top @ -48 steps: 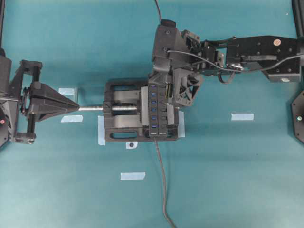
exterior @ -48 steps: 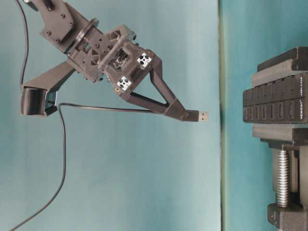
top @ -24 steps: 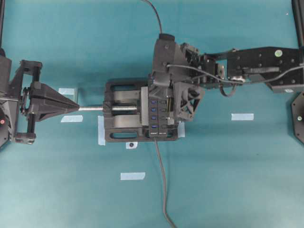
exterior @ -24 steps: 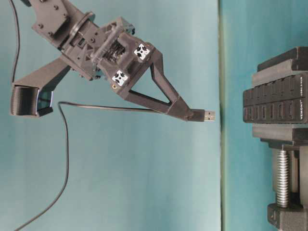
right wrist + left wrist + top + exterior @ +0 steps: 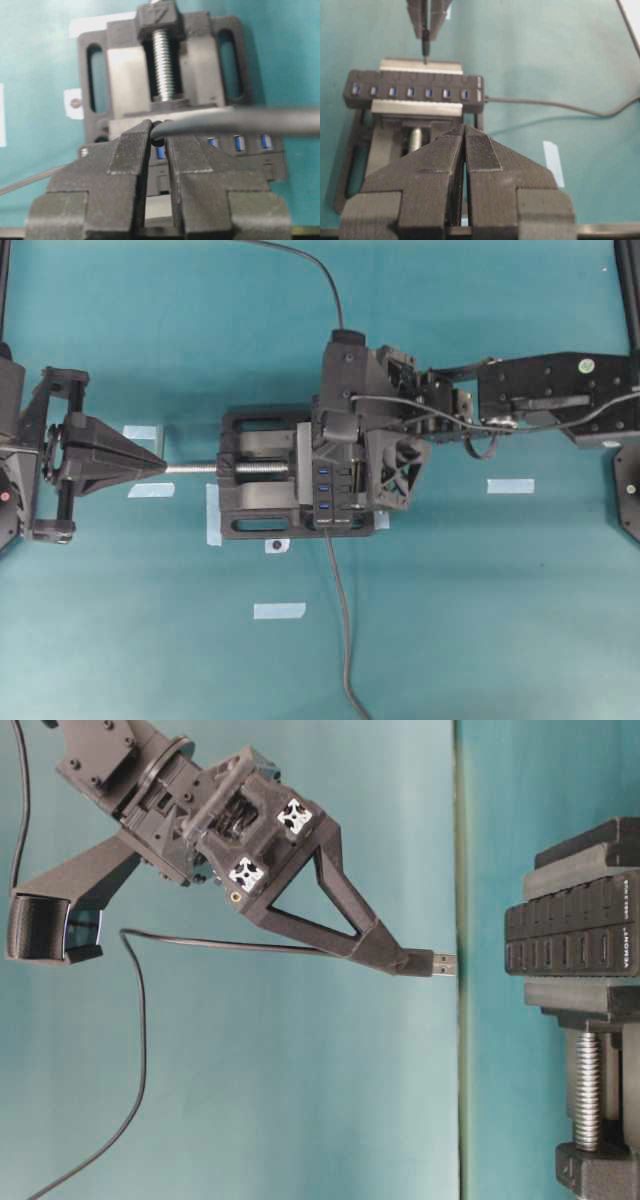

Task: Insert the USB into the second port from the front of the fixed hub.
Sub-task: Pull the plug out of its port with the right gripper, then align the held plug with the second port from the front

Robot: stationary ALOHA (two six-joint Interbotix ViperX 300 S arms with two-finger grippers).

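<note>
The left end effector (image 5: 150, 464) is being kept parked at the left of the tabletop (image 5: 480, 620), its tips pressed together on nothing and pointed at the vise (image 5: 255, 475) screw (image 5: 195, 468), apart from it. In its wrist view the pads (image 5: 482, 152) are being shown touching.

The hub (image 5: 335, 480) is being held in the vise, blue ports facing up, its own cable (image 5: 340, 620) running off toward the front edge. Three ports are being left visible overhead; the rest are being covered by the right arm.

The right end effector (image 5: 390, 958) is being held narrow on the USB (image 5: 432, 963), metal tip protruding and pointed at the hub, well apart from it in the table-level view. In the left wrist view the plug (image 5: 425, 47) is being hung above the middle of the port row, not above the second port from the front.

Risks: the wrong port could be entered if descent is begun at this row position; a slightly tilted plug could catch on a slot edge and slip in the narrow grip; the trailing cable (image 5: 135, 1050) could tug the plug askew.

Obstructions: none is being seen between plug and ports. Tape strips (image 5: 510, 485) are lying well clear.
</note>
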